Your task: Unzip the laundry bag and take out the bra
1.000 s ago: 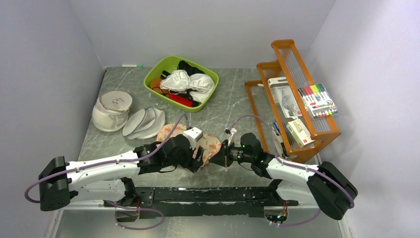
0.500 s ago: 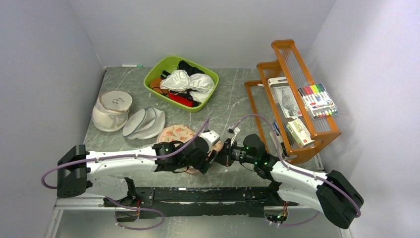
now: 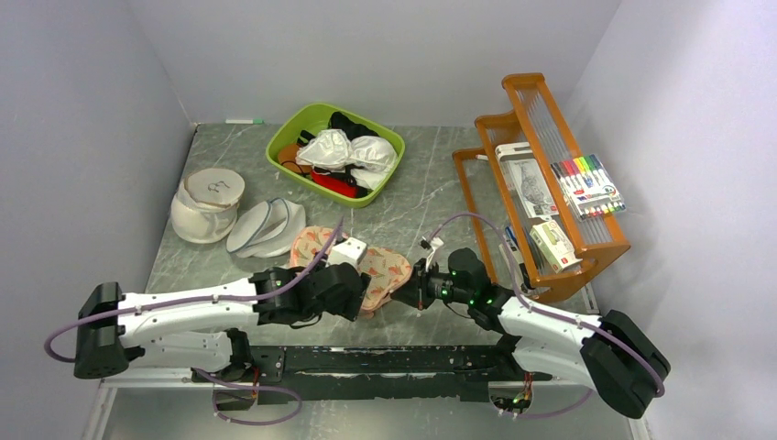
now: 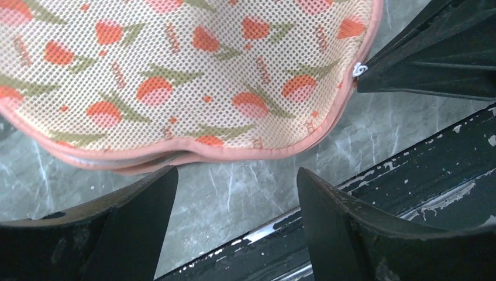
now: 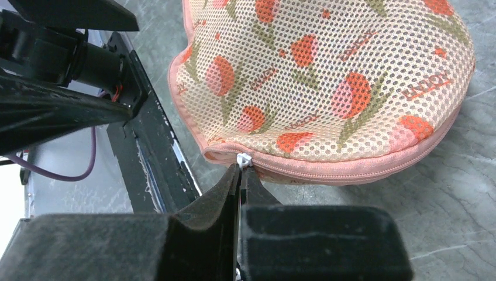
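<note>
The laundry bag (image 3: pixel 385 270) lies flat on the table (image 3: pixel 431 188) close to its near edge, between the two grippers. Just in front of it runs the black rail (image 3: pixel 394 357). There is open tabletop behind the bag up to the green bin (image 3: pixel 286 165), with round white mesh bags (image 3: pixel 266 229) off to its left and a wooden rack (image 3: pixel 476 197) to its right. The left gripper (image 4: pixel 236 175) hangs over the bag's near rim with its fingers spread wide and nothing between them, one on each side of a stretch of bare table and rail. The right gripper (image 5: pixel 240 170) has its fingers pinched together on the small white zip pull (image 5: pixel 243 158) at the bag's pink edge. From above, the left wrist covers the middle of the bag and both sets of fingertips are too dark and small to make out, so only the wrist views show the grip. The left wrist view also shows the pull against the right fingers, and two pink lips along the near rim. Whether the zip is parted there I cannot tell. The floral mesh is too dense to see through, so the bra does not show.
</note>
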### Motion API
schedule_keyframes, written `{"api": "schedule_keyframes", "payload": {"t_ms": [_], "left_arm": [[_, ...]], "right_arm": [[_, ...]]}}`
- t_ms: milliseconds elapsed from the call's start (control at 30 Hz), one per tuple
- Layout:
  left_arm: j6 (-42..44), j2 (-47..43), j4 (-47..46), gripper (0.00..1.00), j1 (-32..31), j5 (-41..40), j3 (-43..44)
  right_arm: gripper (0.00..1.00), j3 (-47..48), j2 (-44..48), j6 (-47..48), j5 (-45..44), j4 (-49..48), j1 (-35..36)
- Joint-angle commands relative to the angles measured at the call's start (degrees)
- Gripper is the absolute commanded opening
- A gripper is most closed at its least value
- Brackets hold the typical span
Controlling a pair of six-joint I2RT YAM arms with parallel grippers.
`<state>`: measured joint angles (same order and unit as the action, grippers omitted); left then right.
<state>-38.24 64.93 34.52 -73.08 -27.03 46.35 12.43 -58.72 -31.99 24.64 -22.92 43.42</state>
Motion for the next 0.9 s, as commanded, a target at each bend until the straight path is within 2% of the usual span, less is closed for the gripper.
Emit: {"api": "schedule_keyframes", "payload": {"t_ms": [0, 133, 267, 467, 567, 733, 867], "left_arm": [[-3.17, -4.07, 2.5, 0.85, -0.28, -2.01, -0.69], [4.1, -4.06, -9.41, 0.83, -0.33, 4.9, -1.66], [7.59, 3.02, -14.05, 0.77, -0.31, 9.04, 0.79], [10.66, 14.94, -12.71, 0.68, -0.4, 5.31, 6.81], [10.8, 17.12, -12.49, 0.64, -0.4, 2.53, 7.06], [10.21, 17.13, -15.55, 0.49, -0.4, 3.27, 5.05], [10.32, 16.28, -15.67, 0.31, -0.4, 3.86, 4.79]], "right_arm": [[0.0, 1.62, -0.17, 1.48, -0.72, -0.25, 0.18], [0.0, 2.11, -0.06, 1.48, -0.21, 0.45, 0.23], [0.0, 1.56, 1.59, 1.39, -0.59, 1.07, 0.17], [0.0, 1.98, 3.39, 0.96, -1.28, 2.57, 0.25], [0.0, 1.69, 3.53, 0.34, -0.71, 2.64, 0.35], [0.0, -0.42, 3.94, -0.72, -0.45, 0.78, 0.36], [0.0, 1.2, 2.33, 0.96, -1.29, 2.96, 0.37]]}}
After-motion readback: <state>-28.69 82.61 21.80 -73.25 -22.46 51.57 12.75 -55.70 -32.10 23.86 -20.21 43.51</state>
